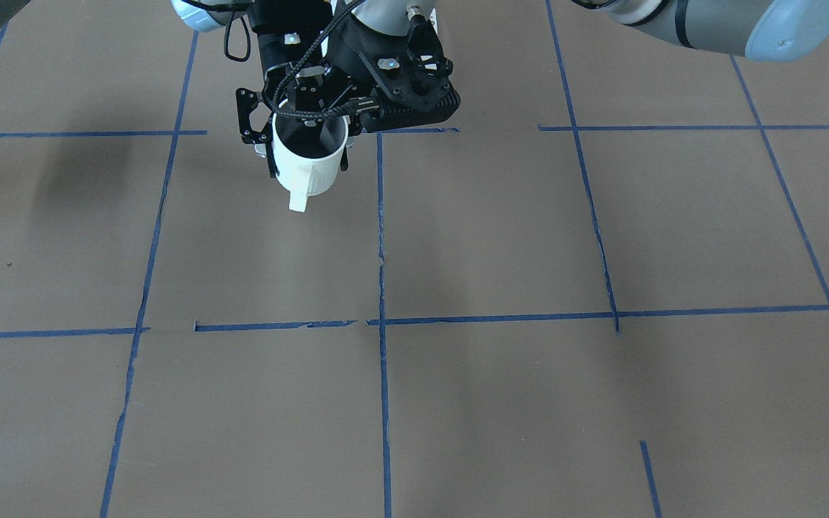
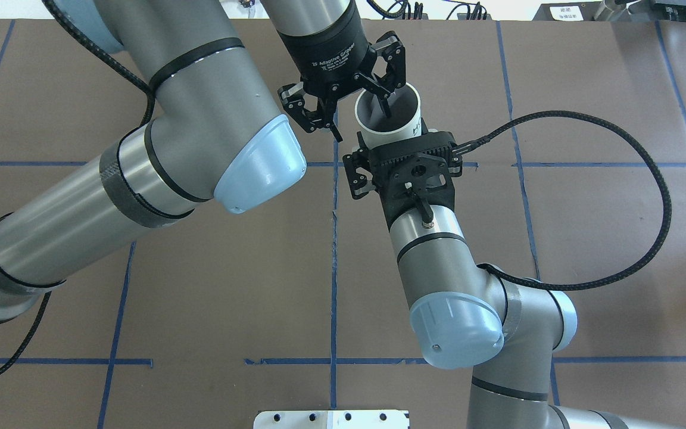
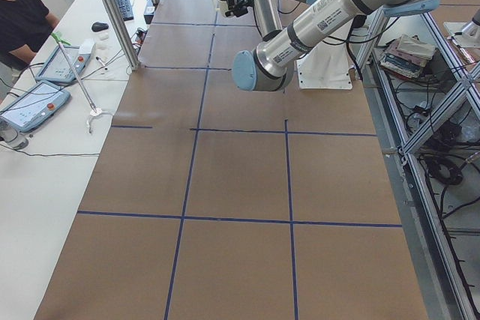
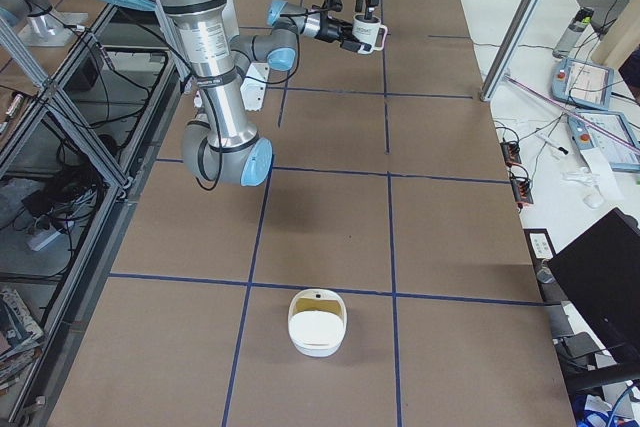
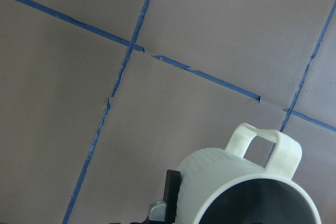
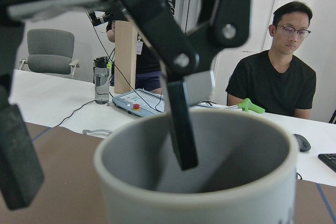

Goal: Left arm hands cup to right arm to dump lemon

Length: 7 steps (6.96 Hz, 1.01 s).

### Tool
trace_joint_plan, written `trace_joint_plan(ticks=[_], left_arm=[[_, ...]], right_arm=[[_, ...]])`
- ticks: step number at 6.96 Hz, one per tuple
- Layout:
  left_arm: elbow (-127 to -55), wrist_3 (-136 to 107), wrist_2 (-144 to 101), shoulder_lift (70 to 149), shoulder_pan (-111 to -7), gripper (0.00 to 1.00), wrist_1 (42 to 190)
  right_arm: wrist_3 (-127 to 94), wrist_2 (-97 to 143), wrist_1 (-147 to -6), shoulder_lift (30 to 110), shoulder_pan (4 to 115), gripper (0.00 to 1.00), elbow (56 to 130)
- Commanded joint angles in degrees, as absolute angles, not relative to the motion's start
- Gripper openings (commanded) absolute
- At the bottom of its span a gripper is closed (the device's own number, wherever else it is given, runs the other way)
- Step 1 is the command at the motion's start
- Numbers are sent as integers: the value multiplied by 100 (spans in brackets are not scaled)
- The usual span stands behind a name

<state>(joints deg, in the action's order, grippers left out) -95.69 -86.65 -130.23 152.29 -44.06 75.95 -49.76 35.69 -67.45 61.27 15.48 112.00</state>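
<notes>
We are finding the off-white, grey-lined cup (image 1: 311, 167) hanging clear above the brown paper-covered desk (image 1: 501, 237). It is just right of the centre tape line in the overhead view. Its mouth is facing up and its squarish loop handle (image 1: 299, 200) is pointing away from the robot's base. Both hands are meeting on it, and we are judging this to be the hand-over itself.

The left hand (image 2: 359, 122), the slim black two-finger one, is pointing straight down from above. Its fingers are standing apart: one finger (image 6: 181, 129) is hanging inside the mouth and the other (image 6: 16, 156) outside, left of the wall. They are straddling the wall without pinching it.

The right hand (image 2: 392, 137) is reaching in level from the robot's side, behind a bulky black perforated housing (image 2: 414, 170) trailing a braided cable (image 2: 658, 196). The housing is hiding most of its fingers. Since nothing else is bearing the cup, we are judging this hand to be clamped on the cup's sides. A level side grip is suiting a pour by wrist roll.

The lemon is showing in no view; if inside the cup, it is lying below every sightline.

A cream tub (image 4: 316, 323) is sitting on the desk, well apart from both hands. We are taking it as a possible dumping place.
</notes>
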Motion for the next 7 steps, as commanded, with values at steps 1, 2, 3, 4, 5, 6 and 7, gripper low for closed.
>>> trace_joint_plan(ticks=[1, 2, 3, 4, 5, 6, 7], left_arm=[[-9589, -8675, -13025, 15197, -4403, 0, 7576], [-9598, -8718, -13034, 15188, -4412, 0, 7550], [-9598, -8762, -13034, 15188, -4412, 0, 7515], [-9659, -8763, -13034, 15179, -4412, 0, 7402], [-9790, -8754, -13034, 15170, -4430, 0, 7252], [-9869, -8763, -13034, 15170, -4456, 0, 7234], [-9870, -8754, -13025, 15170, -4647, 0, 7242]], right_arm=[[-4852, 3568, -6741, 6039, 1547, 63, 11189], [-4843, 3577, -6741, 6090, 1547, 99, 11162], [-4843, 3577, -6741, 6047, 1547, 100, 11180], [-4851, 3568, -6741, 6143, 1460, 100, 11180], [-4852, 3534, -6733, 6231, 1363, 100, 11162], [-4852, 3290, -6724, 6501, 1101, 100, 11162], [-4860, 3157, -6732, 6539, 951, 100, 11136]])
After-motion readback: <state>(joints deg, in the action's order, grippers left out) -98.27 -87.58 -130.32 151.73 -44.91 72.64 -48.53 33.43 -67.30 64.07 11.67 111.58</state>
